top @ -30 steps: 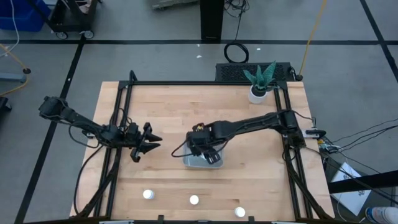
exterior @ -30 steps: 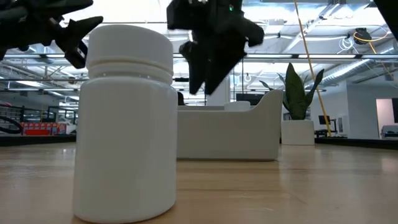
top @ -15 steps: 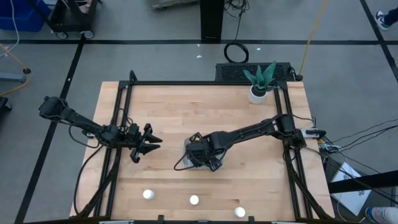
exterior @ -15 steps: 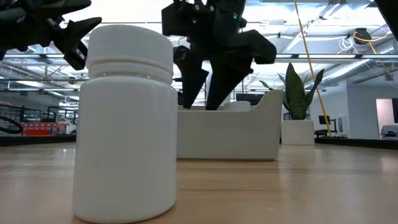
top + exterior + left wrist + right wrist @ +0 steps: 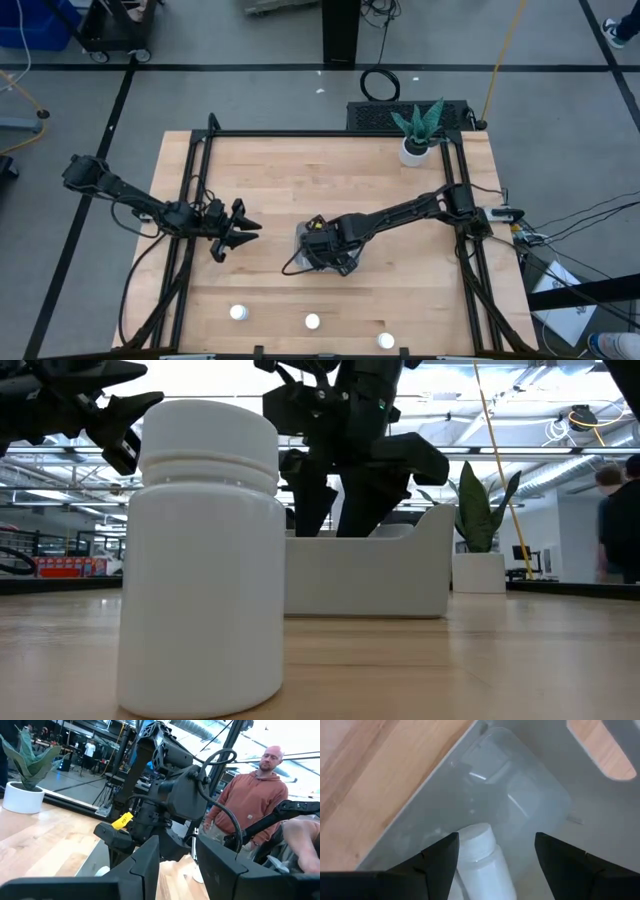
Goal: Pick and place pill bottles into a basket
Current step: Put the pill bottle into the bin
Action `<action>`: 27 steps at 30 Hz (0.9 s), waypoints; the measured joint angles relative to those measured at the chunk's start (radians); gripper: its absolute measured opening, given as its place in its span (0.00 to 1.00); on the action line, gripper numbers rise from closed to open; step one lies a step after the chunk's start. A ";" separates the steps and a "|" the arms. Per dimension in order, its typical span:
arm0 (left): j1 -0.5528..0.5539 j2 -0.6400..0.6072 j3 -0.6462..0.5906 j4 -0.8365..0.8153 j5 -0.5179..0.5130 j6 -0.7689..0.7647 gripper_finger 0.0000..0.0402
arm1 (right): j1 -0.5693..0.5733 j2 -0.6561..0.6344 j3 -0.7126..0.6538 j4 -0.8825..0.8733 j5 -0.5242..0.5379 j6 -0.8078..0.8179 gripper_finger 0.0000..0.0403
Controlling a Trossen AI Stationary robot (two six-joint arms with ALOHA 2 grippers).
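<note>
Right gripper [image 5: 492, 862] down inside the basket [image 5: 520, 790] at the table's [image 5: 300, 170] middle, fingers [image 5: 440, 855] spread either side of a pill bottle [image 5: 482, 855] lying on the basket floor, not visibly squeezing it. Left gripper [image 5: 240, 228] hovering well apart over the table's left part, pointing toward the basket, part open, holding nothing. Three more pill bottles [image 5: 312, 322] upright in a row along the near edge, a potted plant [image 5: 416, 135] at the far right corner.
</note>
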 joint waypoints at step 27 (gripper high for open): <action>0.000 0.000 0.001 0.001 -0.001 -0.002 0.33 | -0.003 0.030 -0.034 0.013 -0.026 -0.016 0.63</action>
